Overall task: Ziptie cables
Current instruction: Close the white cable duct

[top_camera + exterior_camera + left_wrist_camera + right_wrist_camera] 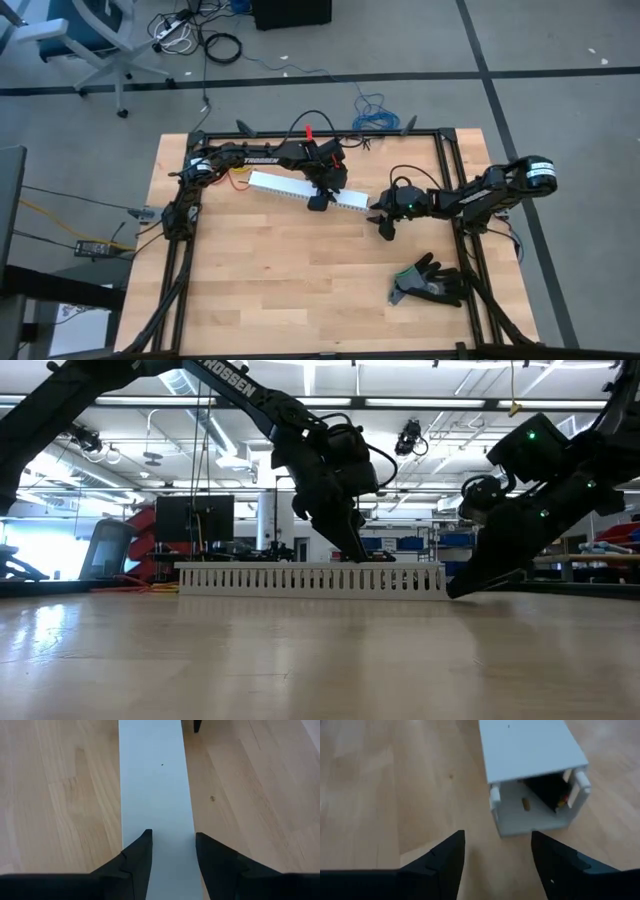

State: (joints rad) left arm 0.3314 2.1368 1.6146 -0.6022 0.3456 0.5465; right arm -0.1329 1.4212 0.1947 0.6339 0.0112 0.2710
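My left gripper (172, 851) is over the white slotted duct (300, 189) with parted fingers, my right gripper (497, 851) gapes empty at its open end, cables visible at the other end.

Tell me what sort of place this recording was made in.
Probably a robotics lab or workshop: two arms mounted on a framed wooden table, an office chair and loose floor cables beside it, and shelving with a monitor under strip lights in the room beyond.

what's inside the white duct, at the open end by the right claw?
Through the white slotted duct's open end, the right wrist view shows something dark with a red-orange bit. Its cover hides everything farther in, so cables can't be confirmed.
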